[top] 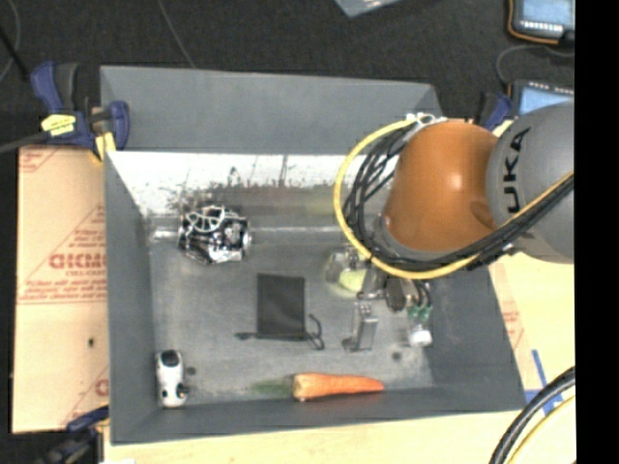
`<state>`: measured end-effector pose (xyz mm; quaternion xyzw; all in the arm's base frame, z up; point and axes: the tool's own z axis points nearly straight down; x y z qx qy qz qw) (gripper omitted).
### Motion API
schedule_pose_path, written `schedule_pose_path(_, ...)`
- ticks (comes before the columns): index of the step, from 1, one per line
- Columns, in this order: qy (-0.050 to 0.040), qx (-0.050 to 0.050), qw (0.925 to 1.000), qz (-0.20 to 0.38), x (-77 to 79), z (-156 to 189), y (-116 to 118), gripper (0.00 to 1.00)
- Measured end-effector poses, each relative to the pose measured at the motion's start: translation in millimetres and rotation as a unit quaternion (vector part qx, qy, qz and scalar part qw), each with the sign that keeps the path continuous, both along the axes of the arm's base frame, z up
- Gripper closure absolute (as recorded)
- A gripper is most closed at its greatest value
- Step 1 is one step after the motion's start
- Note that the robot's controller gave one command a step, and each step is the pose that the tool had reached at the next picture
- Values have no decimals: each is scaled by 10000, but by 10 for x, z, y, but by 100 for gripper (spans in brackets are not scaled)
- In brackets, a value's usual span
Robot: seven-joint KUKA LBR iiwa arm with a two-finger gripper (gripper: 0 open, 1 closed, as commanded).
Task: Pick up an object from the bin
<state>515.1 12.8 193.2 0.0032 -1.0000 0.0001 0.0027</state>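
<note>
The bin [290,114] is seen as matt grey metal, pretty scuffed along the back wall. The black pouch [280,305] is made of matt cloth, the carrot [338,386] of smooth plastic, and the orange wrist cover [440,196] is finished glossy.

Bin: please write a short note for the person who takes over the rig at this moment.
Gripper: low in the right half of the bin, just right of the black pouch; open or shut cannot be told.
Things: carrot along the front wall, patterned ball back left, small white toy front left.
Done: nothing seen held yet.
Left: grasp one thing and lift it out.
</note>
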Motion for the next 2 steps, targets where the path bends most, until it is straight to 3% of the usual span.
schedule_pose_path(1, -42, 2, 10000, -1, 15, 46, 1, 0)
schedule_pose_path(2, -70, 3, 9997, -242, 53, -408, 30, 0)
